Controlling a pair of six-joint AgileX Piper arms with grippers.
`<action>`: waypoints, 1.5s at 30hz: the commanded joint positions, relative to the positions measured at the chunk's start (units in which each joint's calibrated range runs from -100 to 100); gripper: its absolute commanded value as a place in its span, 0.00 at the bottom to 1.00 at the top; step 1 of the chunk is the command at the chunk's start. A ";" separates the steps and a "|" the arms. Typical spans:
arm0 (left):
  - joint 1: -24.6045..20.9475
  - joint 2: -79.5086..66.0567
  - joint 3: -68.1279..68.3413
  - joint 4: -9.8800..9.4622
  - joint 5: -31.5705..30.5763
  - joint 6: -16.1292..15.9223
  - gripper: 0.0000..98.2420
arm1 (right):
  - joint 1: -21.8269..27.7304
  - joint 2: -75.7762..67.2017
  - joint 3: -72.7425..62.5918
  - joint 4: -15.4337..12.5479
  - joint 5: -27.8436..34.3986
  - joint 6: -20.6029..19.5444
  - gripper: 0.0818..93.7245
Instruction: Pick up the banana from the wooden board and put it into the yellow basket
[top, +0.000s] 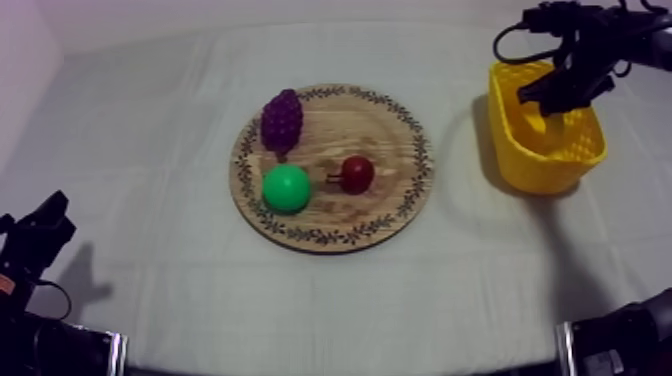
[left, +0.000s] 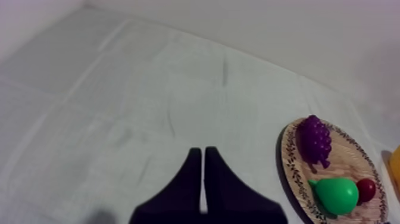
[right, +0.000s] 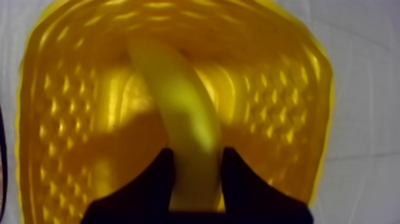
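Now the right gripper (right: 196, 161) is part open around the banana (right: 178, 101), its two black fingers on either side of the fruit near one end. The banana is inside the yellow basket (right: 65, 119), with its other end reaching toward the basket's far wall; whether it touches the bottom cannot be told. From above, the right arm comes in at the table's far right corner and its gripper sits over the basket's open mouth. The basket stands close to the right edge of the table (top: 150, 150), toward the far side, well apart from the wooden board (top: 385, 135).

The round board with its patterned rim lies about the middle of the table. Three toy fruits rest on it: a bunch of grapes (top: 282, 120) near the board's far left rim, a green pear (top: 287, 188) near its front left rim, and a small red fruit (top: 357, 173) close to its centre, just beside the pear. The grapes and the pear are near each other; contact between them is not clear.

The left gripper (left: 202, 152) sits low at the table's near left corner, over bare cloth. Its fingers lie together as a narrow wedge with nothing between them, and the board's left rim is off to its side.
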 joint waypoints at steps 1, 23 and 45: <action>-0.01 -0.03 0.03 0.02 -0.02 -0.01 0.00 | -0.15 0.15 0.13 0.11 -0.44 0.03 0.29; -0.01 -0.03 0.03 0.02 -0.02 -0.01 0.00 | -1.59 0.69 -1.12 0.38 -0.79 -0.79 0.21; -0.01 -0.03 0.03 0.02 -0.02 0.00 0.00 | 4.07 -26.28 14.45 -13.74 -16.52 11.74 0.01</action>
